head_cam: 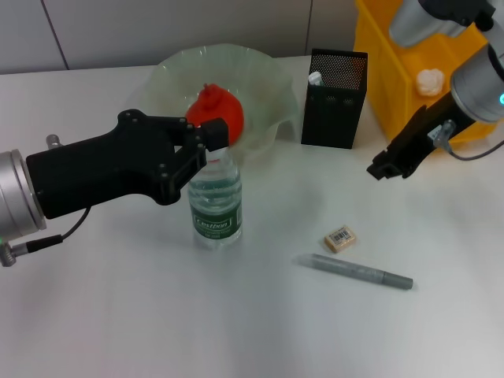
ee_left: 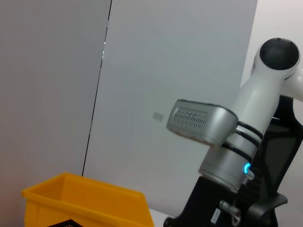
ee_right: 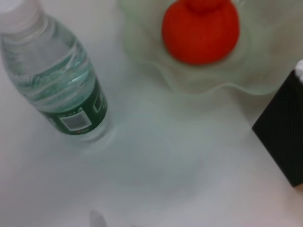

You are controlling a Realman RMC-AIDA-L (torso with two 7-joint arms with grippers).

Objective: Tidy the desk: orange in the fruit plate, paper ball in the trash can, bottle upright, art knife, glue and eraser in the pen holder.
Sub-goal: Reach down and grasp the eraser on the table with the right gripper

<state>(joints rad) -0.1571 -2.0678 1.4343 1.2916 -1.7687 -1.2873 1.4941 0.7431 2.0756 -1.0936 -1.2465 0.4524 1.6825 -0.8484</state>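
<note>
The bottle [head_cam: 215, 203] [ee_right: 57, 80] stands upright in the middle of the desk. My left gripper [head_cam: 206, 143] hangs at its top and hides the cap in the head view. The orange [head_cam: 214, 112] [ee_right: 201, 30] lies in the fruit plate [head_cam: 268, 87] [ee_right: 265, 61] behind it. The pen holder [head_cam: 335, 102] [ee_right: 284, 132] stands right of the plate, with a white-topped item [head_cam: 315, 78] in it. The paper ball [head_cam: 429, 81] lies in the trash can [head_cam: 394, 71] [ee_left: 85, 203]. On the desk lie the eraser [head_cam: 340, 238] and the grey art knife [head_cam: 354, 272]. My right gripper [head_cam: 386, 167] hovers right of the pen holder.
The trash can stands at the far right edge, close behind my right arm [ee_left: 227, 142]. Open desk lies in front of the bottle and at the near left.
</note>
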